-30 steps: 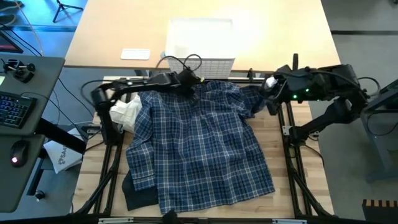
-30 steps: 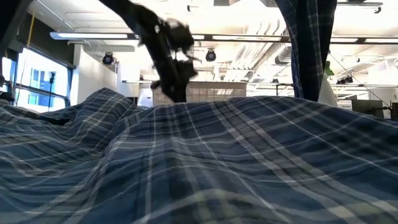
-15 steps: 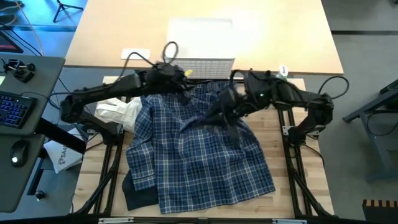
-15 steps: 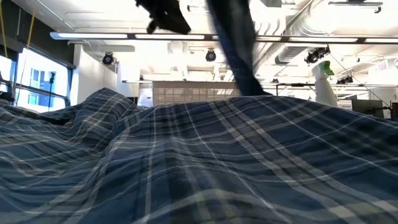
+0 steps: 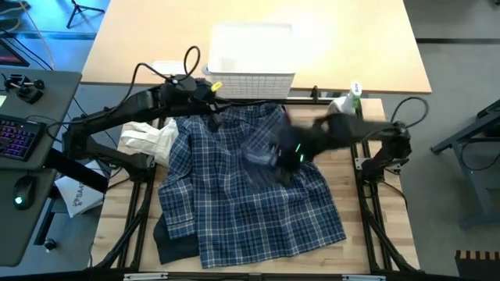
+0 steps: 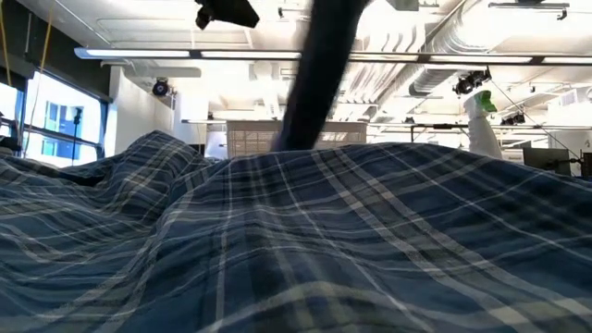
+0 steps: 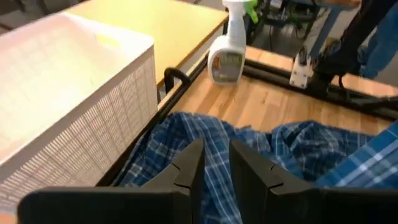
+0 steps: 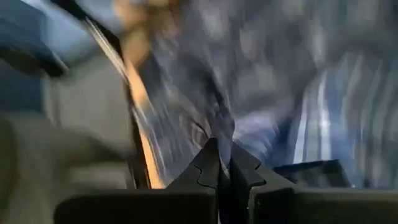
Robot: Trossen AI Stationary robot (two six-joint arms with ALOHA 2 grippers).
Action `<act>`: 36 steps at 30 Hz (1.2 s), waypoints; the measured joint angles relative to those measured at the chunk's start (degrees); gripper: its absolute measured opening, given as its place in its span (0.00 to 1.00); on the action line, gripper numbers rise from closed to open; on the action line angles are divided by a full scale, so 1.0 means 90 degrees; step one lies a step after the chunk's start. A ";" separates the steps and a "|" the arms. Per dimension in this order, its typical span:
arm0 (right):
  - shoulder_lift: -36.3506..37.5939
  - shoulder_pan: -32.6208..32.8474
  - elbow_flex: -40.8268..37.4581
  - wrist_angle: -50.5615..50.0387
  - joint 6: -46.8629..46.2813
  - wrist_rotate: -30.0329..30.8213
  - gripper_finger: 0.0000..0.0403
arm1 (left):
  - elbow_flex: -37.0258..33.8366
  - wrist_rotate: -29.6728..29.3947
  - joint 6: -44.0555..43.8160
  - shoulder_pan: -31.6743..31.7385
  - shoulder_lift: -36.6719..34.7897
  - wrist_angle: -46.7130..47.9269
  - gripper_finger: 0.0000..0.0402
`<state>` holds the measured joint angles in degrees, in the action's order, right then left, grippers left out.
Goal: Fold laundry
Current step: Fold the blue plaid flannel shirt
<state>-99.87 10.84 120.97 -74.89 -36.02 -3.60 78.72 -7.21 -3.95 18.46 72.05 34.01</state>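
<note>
Covering the wooden table [image 5: 344, 199], plaid shirt [image 5: 242, 195]; basket [image 5: 251, 58] behind.
</note>
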 joint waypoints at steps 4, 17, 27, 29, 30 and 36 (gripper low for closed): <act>-0.0441 0.0590 -0.0007 -0.1327 -0.0597 -0.0830 0.00 | 0.0000 0.0394 -0.0032 -0.0027 0.0000 0.0371 0.15; 0.0649 0.1712 -0.0112 -0.0167 -0.2934 0.3535 0.00 | 0.0005 0.0584 -0.0369 -0.0254 0.0205 -0.0011 0.16; -0.0296 0.0819 -0.0119 0.3339 0.0282 0.1500 0.00 | 0.0000 0.0467 0.0010 0.0250 0.0248 -0.0537 0.21; -0.0582 0.0608 -0.0114 0.3854 0.0478 0.0776 0.00 | 0.0010 0.0485 0.0121 0.0408 0.0111 -0.0572 0.21; -0.0732 0.0518 -0.0114 0.4052 0.0542 0.0496 0.00 | 0.0046 0.0544 0.0156 0.0470 0.0041 -0.0518 0.21; -0.1352 0.0222 -0.0119 0.3437 0.0089 0.0439 0.00 | 0.0168 0.0635 0.0184 0.0524 -0.0482 -0.0133 0.21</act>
<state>-112.04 12.84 119.90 -43.96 -35.21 0.35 80.23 -1.49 -2.29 23.18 67.72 32.82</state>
